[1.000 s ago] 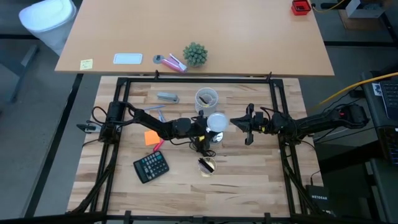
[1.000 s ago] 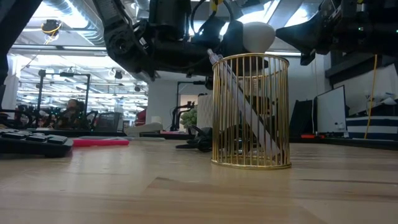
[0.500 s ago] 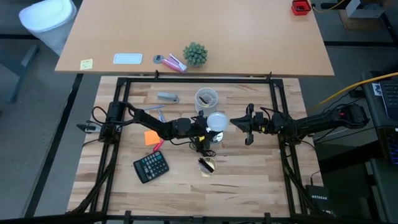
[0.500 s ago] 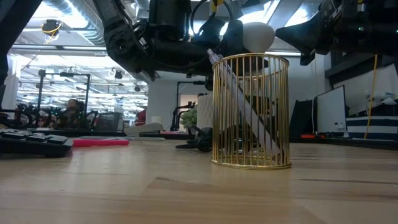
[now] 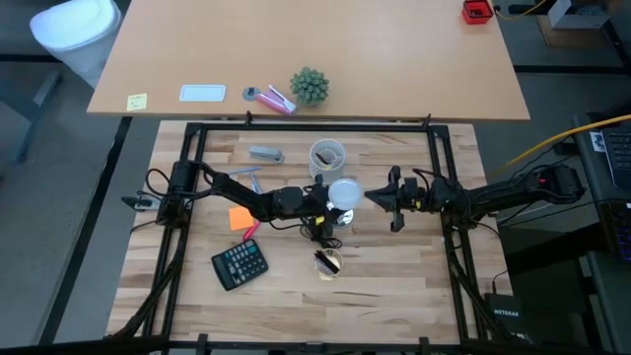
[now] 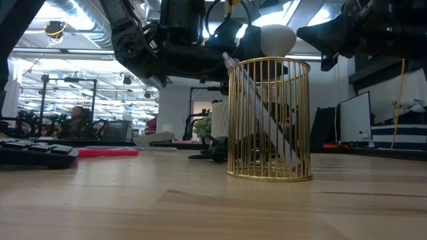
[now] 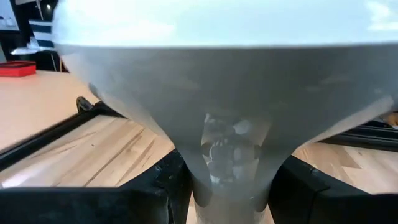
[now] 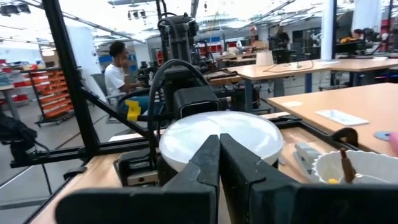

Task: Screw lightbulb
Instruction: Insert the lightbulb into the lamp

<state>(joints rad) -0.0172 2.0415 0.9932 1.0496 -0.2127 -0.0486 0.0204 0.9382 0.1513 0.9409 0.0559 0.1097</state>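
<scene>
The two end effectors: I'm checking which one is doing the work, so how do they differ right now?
The left end effector grips the lightbulb by its narrow neck; the right end effector holds nothing. The left's fingers stand apart around the bulb; the right's fingers are pressed shut. Both hang above the table, facing each other.

The high camera looks straight down on the table (image 5: 296, 286). The low one sits at tabletop height, close behind a gold basket (image 6: 269, 120). Both wrist cameras face the bulb (image 7: 224, 81), which every view shares.
</scene>
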